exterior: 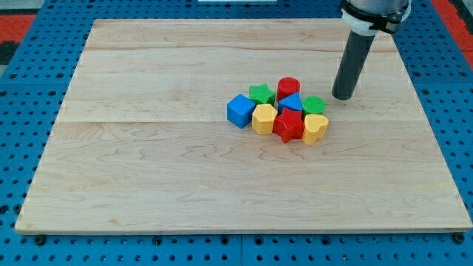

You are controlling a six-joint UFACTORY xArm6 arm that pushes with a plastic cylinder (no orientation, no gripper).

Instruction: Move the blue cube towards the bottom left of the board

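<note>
The blue cube (240, 110) sits at the left end of a tight cluster of blocks near the middle of the wooden board (148, 162). My tip (342, 96) rests on the board to the right of the cluster, a short gap from the green block (314, 104). The whole cluster lies between the tip and the blue cube. The cluster also holds a yellow block (264, 118), a green star (260, 93), a red cylinder (288, 87), a blue triangular block (291, 103), a red star (288, 125) and a yellow block (315, 128).
The board lies on a blue pegboard (29, 89) that surrounds it on all sides. The dark rod (353, 63) rises from the tip towards the view's top right.
</note>
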